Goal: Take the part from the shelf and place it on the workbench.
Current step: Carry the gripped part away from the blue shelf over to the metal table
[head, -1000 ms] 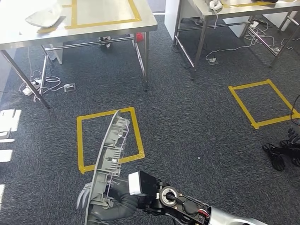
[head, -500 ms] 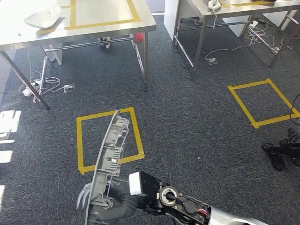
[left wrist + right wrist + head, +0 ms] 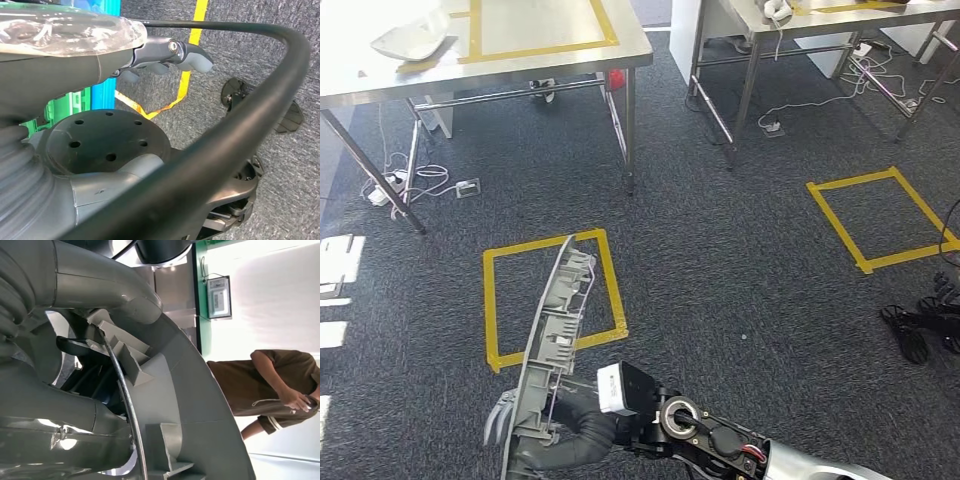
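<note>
In the head view my right hand (image 3: 546, 432) grips the lower end of the part (image 3: 560, 310), a long, curved grey plastic panel with ribs and clips. The part rises up and away from the hand, above the dark carpet. Up close, the part (image 3: 188, 405) lies against the grey fingers (image 3: 94, 287) of that hand. The steel workbench (image 3: 546, 62) stands ahead at the upper left, with a yellow tape rectangle on its top and a white part (image 3: 412, 40) lying near its left end. My left hand (image 3: 166, 52) hangs over the floor, fingers stretched out, holding nothing.
A yellow tape square (image 3: 492, 300) marks the carpet under the part, and another (image 3: 848, 232) lies to the right. A second steel table (image 3: 788, 22) stands at the upper right, with cables beneath it. Black gear (image 3: 924, 325) lies at the right edge. A person (image 3: 279, 385) stands nearby.
The whole picture has hardly changed. My right hand keeps the same hold on the part.
</note>
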